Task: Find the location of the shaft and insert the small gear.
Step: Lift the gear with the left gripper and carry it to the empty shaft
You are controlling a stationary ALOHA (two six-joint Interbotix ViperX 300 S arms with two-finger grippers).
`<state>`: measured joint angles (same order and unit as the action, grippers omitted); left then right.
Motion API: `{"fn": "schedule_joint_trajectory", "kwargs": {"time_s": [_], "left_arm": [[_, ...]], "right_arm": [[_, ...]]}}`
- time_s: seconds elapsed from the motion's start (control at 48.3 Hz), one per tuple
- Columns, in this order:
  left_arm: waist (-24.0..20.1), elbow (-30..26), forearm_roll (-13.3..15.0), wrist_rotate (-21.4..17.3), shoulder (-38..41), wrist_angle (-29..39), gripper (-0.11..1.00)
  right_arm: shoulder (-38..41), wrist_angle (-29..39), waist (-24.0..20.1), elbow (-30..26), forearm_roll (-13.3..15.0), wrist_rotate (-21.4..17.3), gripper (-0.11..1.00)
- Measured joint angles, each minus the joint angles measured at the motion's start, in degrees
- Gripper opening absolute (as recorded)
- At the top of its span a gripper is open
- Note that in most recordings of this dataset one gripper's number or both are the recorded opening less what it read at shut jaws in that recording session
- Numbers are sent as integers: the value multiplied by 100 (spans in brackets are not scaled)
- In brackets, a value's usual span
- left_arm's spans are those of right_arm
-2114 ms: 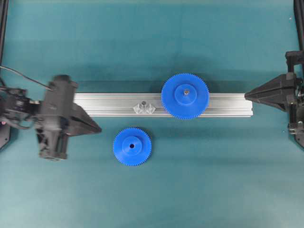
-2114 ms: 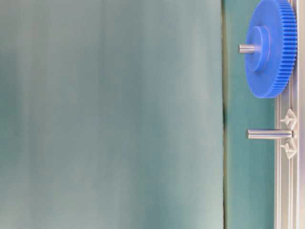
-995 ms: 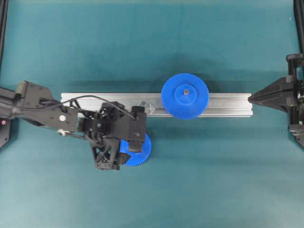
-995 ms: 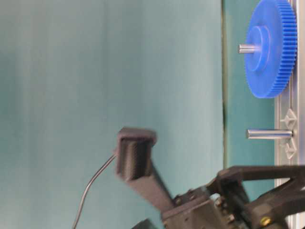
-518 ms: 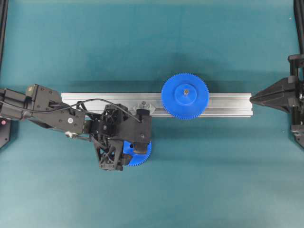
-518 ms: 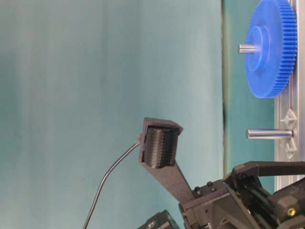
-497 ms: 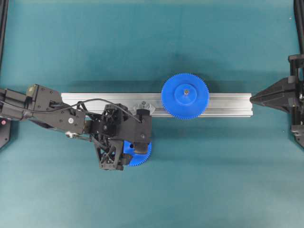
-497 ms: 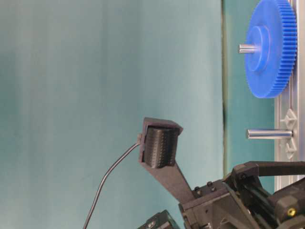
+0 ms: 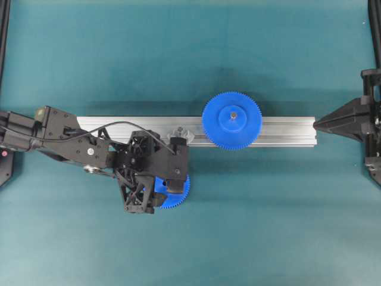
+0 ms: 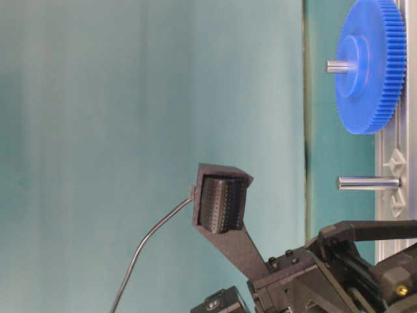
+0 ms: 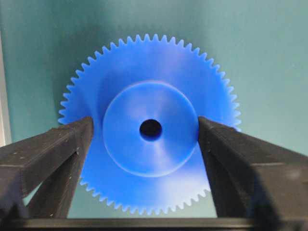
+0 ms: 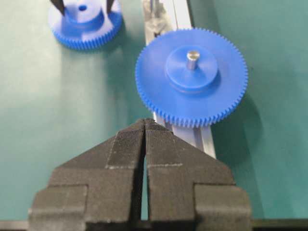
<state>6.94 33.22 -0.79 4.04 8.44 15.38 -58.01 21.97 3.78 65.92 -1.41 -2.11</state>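
Observation:
The small gear, blue with a raised hub, lies flat on the teal mat in front of the rail, and my left gripper is directly above it. The jaws are open and straddle the hub: the right finger is at the hub's edge, while the left finger stands a little off it. From overhead the left gripper covers most of the small gear. The shaft stands on the rail in its silvery mount. At the right edge my right gripper is shut and holds nothing.
An aluminium rail runs across the middle of the mat. A larger blue gear sits on it on its own pin, to the right of the shaft. The left arm's wrist camera block juts up in the table-level view.
The left arm came down over the small gear about a second ago and has hardly shifted since. Its fingers have drawn in slightly towards the hub. The right arm is still.

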Motion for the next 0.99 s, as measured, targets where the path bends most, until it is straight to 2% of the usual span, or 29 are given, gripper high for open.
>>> {"fn": "schedule_joint_trajectory", "kwargs": {"time_s": [0.104,0.124,0.456,0.642,0.767,0.995], "left_arm": [[26,-97,0,-44,0,299,64],[35,-105,0,-53,0,316,64],[35,-369,0,-79,-44,387,64],[-105,-589,-9,-97,-554,396,64],[-378,-598,-9,-141,-1055,439,64],[-914,-466,-18,-712,-1696,642,64]], "right_arm": [[-18,0,9,-9,0,0,1],[-18,0,9,-9,0,0,1],[-141,0,9,-9,0,0,1],[-255,0,0,35,9,0,1],[-325,0,9,44,0,0,1],[-483,-9,0,44,0,0,1]]}}
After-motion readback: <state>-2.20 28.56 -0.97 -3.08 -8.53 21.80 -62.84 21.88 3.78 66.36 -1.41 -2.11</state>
